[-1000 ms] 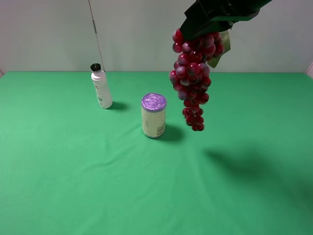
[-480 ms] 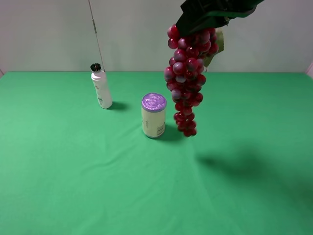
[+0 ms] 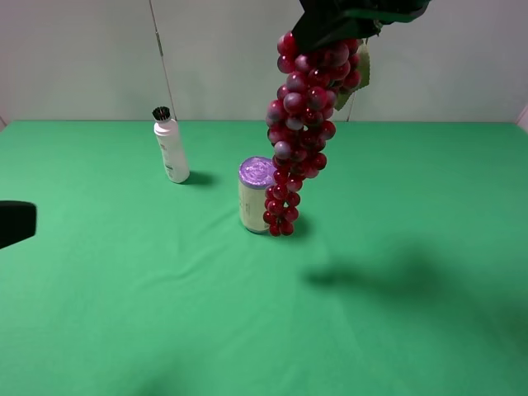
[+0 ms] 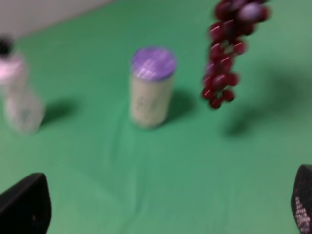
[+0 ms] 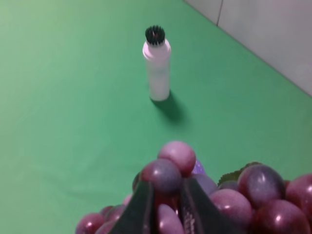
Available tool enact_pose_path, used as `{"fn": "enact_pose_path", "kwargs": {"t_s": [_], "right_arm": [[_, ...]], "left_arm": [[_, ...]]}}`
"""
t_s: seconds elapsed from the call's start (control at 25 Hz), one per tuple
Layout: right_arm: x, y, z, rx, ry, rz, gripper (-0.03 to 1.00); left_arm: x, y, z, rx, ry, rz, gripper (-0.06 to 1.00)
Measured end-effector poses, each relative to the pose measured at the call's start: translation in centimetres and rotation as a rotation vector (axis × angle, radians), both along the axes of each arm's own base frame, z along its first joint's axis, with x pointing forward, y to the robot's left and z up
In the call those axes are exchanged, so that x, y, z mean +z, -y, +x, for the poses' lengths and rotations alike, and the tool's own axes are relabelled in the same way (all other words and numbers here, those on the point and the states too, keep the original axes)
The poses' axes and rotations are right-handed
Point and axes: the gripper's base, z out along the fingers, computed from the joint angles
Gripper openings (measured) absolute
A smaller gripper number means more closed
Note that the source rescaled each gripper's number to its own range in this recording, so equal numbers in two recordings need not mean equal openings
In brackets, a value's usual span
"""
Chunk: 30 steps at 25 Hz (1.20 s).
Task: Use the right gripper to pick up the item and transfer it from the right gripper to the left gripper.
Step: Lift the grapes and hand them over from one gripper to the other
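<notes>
- The green cloth (image 3: 124,313) covers the whole table, and a blurred shadow is cast on it at the right of centre in the high view.
- The grape bunch (image 3: 301,124) is held in the air. It hangs from the upper middle of the high view down to the centre of the frame and leans towards the lower left. Its top berries are gripped directly under the right gripper, and the rest trails below, clear of the cloth.
- The right gripper (image 3: 330,25) is clamped on the top of the bunch. In its wrist view the two fingers (image 5: 141,207) are seen pressed narrowly around berries. The stem cannot be made out, and most of the gripper is cut off by the upper edge of the high view.
- The left gripper (image 4: 161,207) is spread wide, with nothing between its fingertips. It is well apart from the bunch. In the high view only a dark block of it is seen at the left edge, with the rest cropped.
- The purple-lidded can (image 3: 258,195) stands upright at the centre. Its right side is partly covered by the lowest grapes in the high view, while the left wrist view shows a gap between the two. That view is blurred, so the label cannot be read.
- The white bottle (image 3: 172,147) with a black cap stands upright at the upper left, well apart from the can.
- A green leaf (image 3: 360,70) is partly hidden behind the upper berries.
</notes>
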Motion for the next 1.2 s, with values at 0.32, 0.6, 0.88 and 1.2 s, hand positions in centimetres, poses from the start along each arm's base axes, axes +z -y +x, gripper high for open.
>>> {"fn": "enact_pose_path", "kwargs": {"t_s": [0.32, 0.6, 0.88, 1.2], "right_arm": [[0.2, -0.1, 0.1, -0.005, 0.021, 0.021, 0.0], [0.4, -0.2, 0.3, -0.01, 0.041, 0.044, 0.0], [0.7, -0.4, 0.3, -0.013, 0.036, 0.088, 0.0], [0.7, -0.5, 0.1, -0.012, 0.012, 0.115, 0.0]], "left_arm": [[0.1, 1.1, 2.8, -0.164, 0.098, -0.035, 1.0], [-1.1, 1.2, 4.4, -0.199, 0.027, -0.028, 1.0], [-3.3, 1.5, 4.1, -0.238, 0.055, -0.052, 1.0], [-3.3, 1.6, 4.4, -0.213, 0.222, -0.127, 0.99]]}}
